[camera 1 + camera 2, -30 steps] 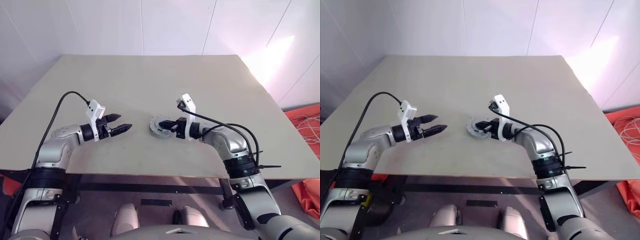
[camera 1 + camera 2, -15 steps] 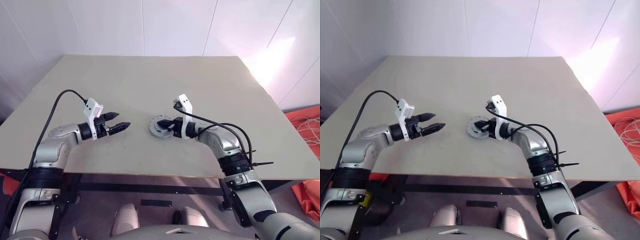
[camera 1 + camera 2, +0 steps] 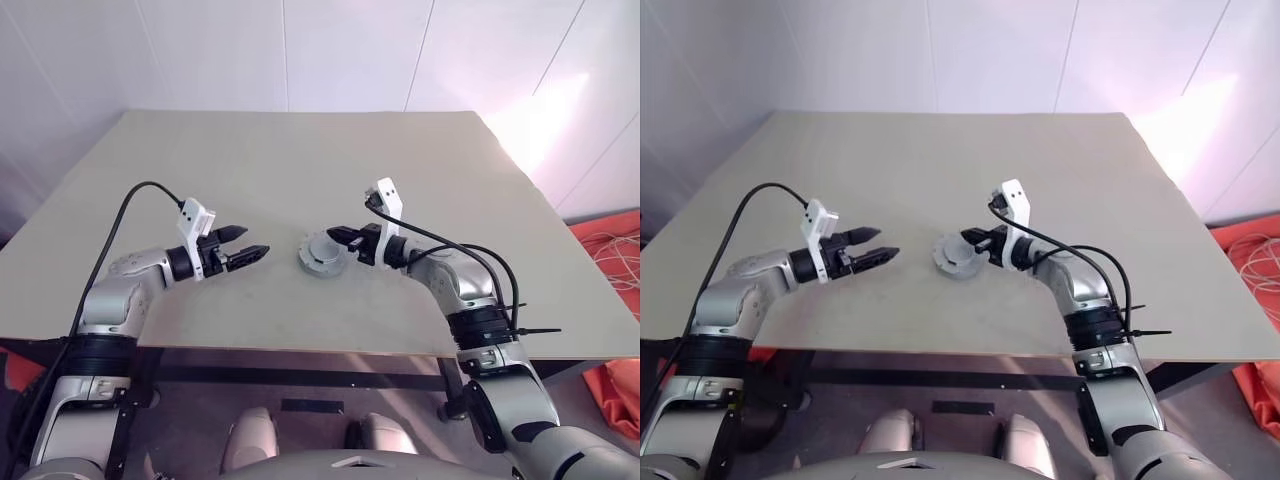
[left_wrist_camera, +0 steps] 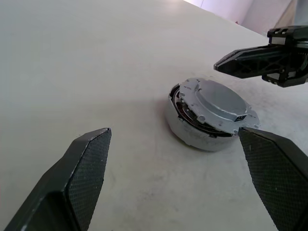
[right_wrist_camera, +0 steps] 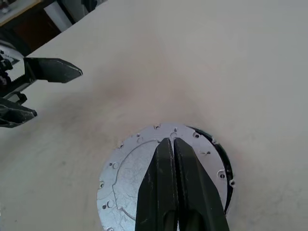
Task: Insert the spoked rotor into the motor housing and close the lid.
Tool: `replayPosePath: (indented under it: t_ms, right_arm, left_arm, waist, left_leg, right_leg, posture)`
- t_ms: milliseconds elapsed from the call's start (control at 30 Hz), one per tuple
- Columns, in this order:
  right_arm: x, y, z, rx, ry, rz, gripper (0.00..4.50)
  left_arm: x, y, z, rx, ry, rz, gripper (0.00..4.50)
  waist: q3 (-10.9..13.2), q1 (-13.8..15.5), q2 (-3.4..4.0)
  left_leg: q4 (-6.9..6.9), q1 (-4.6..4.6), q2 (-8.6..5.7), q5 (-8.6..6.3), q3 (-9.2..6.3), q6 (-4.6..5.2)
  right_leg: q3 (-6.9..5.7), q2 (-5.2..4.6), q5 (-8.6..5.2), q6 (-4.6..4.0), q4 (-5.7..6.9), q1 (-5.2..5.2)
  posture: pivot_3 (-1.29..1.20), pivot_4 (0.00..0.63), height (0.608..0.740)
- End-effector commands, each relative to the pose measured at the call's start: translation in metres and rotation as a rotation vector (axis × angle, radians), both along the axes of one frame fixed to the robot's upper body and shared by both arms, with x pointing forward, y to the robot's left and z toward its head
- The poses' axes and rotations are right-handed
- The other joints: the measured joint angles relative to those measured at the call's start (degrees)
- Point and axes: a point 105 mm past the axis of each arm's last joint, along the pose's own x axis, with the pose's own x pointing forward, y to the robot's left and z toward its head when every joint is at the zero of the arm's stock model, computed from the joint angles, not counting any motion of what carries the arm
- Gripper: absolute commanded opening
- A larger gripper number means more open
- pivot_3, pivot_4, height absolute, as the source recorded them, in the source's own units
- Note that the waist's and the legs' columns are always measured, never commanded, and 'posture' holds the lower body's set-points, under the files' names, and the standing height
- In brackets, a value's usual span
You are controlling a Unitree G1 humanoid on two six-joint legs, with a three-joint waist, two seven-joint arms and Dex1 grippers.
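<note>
Table [image 3: 300, 170] beige, bare; white walls [image 3: 220, 50].

One motor housing [image 4: 192, 134], one lid [image 4: 216, 103] — two claws, one table [image 3: 300, 170].

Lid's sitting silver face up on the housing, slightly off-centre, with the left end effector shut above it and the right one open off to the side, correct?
Sides are swapped. The right end effector is the shut one, above the lid; the left end effector stands open off to the side. The right wrist view shows the shut fingers over the lid. The rest holds: lid silver face up, slightly off-centre on the housing.
</note>
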Motion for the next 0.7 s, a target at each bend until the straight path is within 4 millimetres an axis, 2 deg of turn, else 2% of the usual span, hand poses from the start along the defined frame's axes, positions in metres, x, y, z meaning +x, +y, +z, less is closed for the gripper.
replayPosePath:
  t_ms: [33,100,233,267,333,500,667,700]
  right_arm:
    - [-0.005,-0.001,0.036,0.037,-0.144,0.05,0.04]
    - [-0.008,-0.001,0.036,0.022,-0.161,0.066,0.04]
    - [-0.014,-0.004,0.023,-0.036,-0.182,0.103,0.04]
    - [-0.016,-0.005,0.02,-0.041,-0.182,0.11,0.44]
    - [-0.017,-0.006,0.012,-0.055,-0.176,0.122,0.89]
    - [-0.013,-0.009,-0.002,-0.089,-0.17,0.099,2.69]
    - [-0.008,-0.009,-0.002,-0.067,-0.153,0.074,4.45]
    - [-0.008,-0.008,-0.003,-0.064,-0.138,0.08,4.48]
  left_arm:
    - [0.0,-0.012,0.01,-0.015,-0.03,-0.05,4.5]
    - [-0.003,-0.018,0.009,-0.027,-0.016,-0.078,4.5]
    - [-0.014,-0.038,0.003,-0.052,0.021,-0.159,4.5]
    - [-0.015,-0.04,0.002,-0.054,0.026,-0.166,4.5]
    - [-0.015,-0.041,0.003,-0.068,0.032,-0.165,4.5]
    - [-0.013,-0.039,0.006,-0.066,0.032,-0.164,4.5]
    - [-0.011,-0.035,0.008,-0.061,0.03,-0.159,4.5]
    - [-0.011,-0.034,0.008,-0.059,0.029,-0.156,4.5]
  waist:
    - [0.0,0.0,0.0]
    - [0.0,0.0,0.0]
    - [0.0,0.1,0.0]
    - [0.0,0.1,0.0]
    - [0.0,0.1,0.0]
    - [0.0,-0.1,0.0]
    - [0.0,0.0,0.0]
    - [0.0,0.0,0.0]
  left_leg:
    - [0.0,-0.04,0.0,0.0,0.0,0.01]
    - [0.0,-0.11,-0.01,-0.02,0.0,0.03]
    - [0.0,-0.12,-0.01,-0.04,0.0,0.07]
    - [0.01,-0.13,-0.01,-0.04,0.0,0.08]
    - [0.01,-0.14,0.0,-0.06,0.01,0.1]
    - [0.01,-0.11,0.01,-0.15,0.02,0.25]
    - [0.02,-0.12,0.0,-0.16,0.02,0.28]
    - [0.02,-0.13,0.0,-0.16,0.02,0.28]
  right_leg:
    - [0.0,0.0,0.01,-0.01,0.0,-0.03]
    - [0.0,0.0,0.01,-0.02,-0.02,-0.07]
    - [0.0,0.0,0.01,-0.01,-0.07,-0.08]
    - [0.0,0.0,0.01,-0.01,-0.08,-0.07]
    - [0.0,0.0,0.0,-0.01,-0.1,-0.08]
    - [-0.01,0.0,-0.19,0.33,-0.1,-0.07]
    - [-0.01,0.0,-0.07,0.12,-0.1,-0.07]
    - [-0.01,0.0,0.0,-0.01,-0.1,-0.07]
  posture:
    - [0.0,0.0,0.74]
    - [0.0,0.0,0.74]
    - [0.0,0.0,0.74]
    - [0.0,0.0,0.74]
    - [0.0,0.0,0.74]
    - [0.0,0.0,0.74]
    - [0.0,0.0,0.74]
    - [0.0,0.0,0.74]
